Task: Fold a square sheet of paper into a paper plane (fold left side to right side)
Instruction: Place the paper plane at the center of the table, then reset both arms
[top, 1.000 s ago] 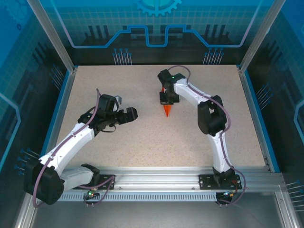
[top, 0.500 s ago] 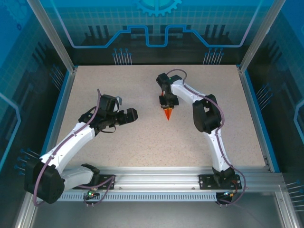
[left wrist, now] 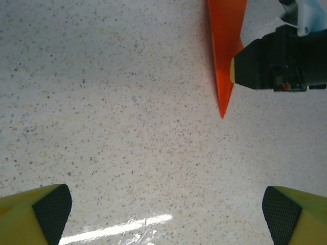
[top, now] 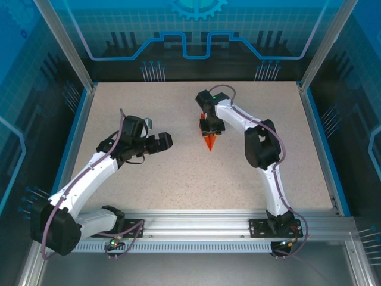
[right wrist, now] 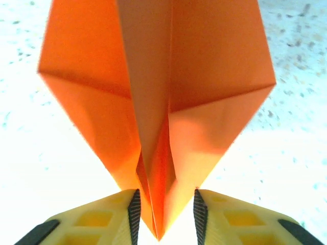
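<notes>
As I read it, step in hand: the folds look finished, so this is the release of the paper plane (right wrist: pixel 204 76), not another crease.
Right pincer (right wrist: pixel 164 217): released, jaws part-way apart, clamping nothing that I can see.
Paper plane, from my right pincer: its centre fold stands in the gap between my fingers (right wrist: pixel 127 217), pointed end deepest in, both wings spread flat beyond my tips.
Doubt: the view is very close and bright, so perhaps one pad brushes the fold; I cannot say for sure.
Left pincer (left wrist: pixel 163 214): spread fully, holding nothing, hovering over bare table (top: pixel 178 179).
Paper plane, from my left pincer: ahead and off to its right, well apart, tip pointing back towards me.
Next move, right: probably a wider gap first, then a straight lift clear of the centre fold, so neither pad drags a wing.
Next move, left: nothing called for, as I judge it; staying clear should do.
</notes>
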Motion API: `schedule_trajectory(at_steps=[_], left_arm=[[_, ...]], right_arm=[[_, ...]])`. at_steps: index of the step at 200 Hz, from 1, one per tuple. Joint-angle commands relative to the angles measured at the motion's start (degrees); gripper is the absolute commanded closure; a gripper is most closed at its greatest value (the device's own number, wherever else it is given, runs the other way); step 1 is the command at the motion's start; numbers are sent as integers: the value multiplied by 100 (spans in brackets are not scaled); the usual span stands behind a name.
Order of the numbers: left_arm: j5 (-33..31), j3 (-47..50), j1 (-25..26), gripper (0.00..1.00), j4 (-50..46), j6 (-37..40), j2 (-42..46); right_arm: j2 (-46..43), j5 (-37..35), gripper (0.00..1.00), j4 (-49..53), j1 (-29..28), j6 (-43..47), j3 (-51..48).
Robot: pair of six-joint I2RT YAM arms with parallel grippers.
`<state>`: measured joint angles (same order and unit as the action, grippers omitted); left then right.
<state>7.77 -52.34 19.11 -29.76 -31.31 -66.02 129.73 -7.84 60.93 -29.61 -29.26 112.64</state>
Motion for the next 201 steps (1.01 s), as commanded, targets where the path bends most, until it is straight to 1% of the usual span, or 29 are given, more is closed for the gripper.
schedule_trajectory(at_steps=[1,27,41,61,76,88,99,115,123,132,140,146,161,182,201], left_arm=[[397,-181,-232,1,13,-140,18],[647,-115,-567,1,227,-279,56],[704,-80,-828,1,363,-336,55],[631,-41,-1167,1,528,-396,37],[488,10,-1391,1,683,-439,26],[257,54,-1534,1,813,-429,22],[-142,122,-1611,1,941,-356,44],[-888,335,-1622,1,1256,-93,97],[-1236,524,-1624,1,1552,118,132],[-1713,768,-1630,1,1923,155,180],[-1997,972,-1635,1,2324,276,242],[-2121,1177,-1630,1,2669,447,263],[-2454,1508,-1630,1,3302,904,275],[-2841,1648,-1630,1,3480,1617,166],[-2957,1893,-1637,1,3826,2121,16]], right_arm=[[-789,-150,59,210,-115,-36,-332],[-1772,-410,49,61,-146,52,-1033],[-2433,-607,42,-141,-126,135,-1568],[-3384,-778,32,-441,-27,347,-2290],[-4054,-885,26,-702,95,544,-2860],[-4590,-967,21,-1035,237,682,-3372],[-5084,-974,16,-1428,427,791,-3907],[-5761,-920,1,-2155,827,885,-4766],[-6054,-836,0,-2593,1068,992,-5225],[-6307,-768,0,-3026,1362,1040,-5678],[-6470,-694,0,-3380,1609,1112,-6020],[-6551,-665,0,-3690,1787,1166,-6186],[-6671,-655,0,-4590,2090,1501,-6992],[-6597,-738,0,-6057,2288,1950,-7890],[-6221,-734,0,-6995,2405,2164,-8263]])
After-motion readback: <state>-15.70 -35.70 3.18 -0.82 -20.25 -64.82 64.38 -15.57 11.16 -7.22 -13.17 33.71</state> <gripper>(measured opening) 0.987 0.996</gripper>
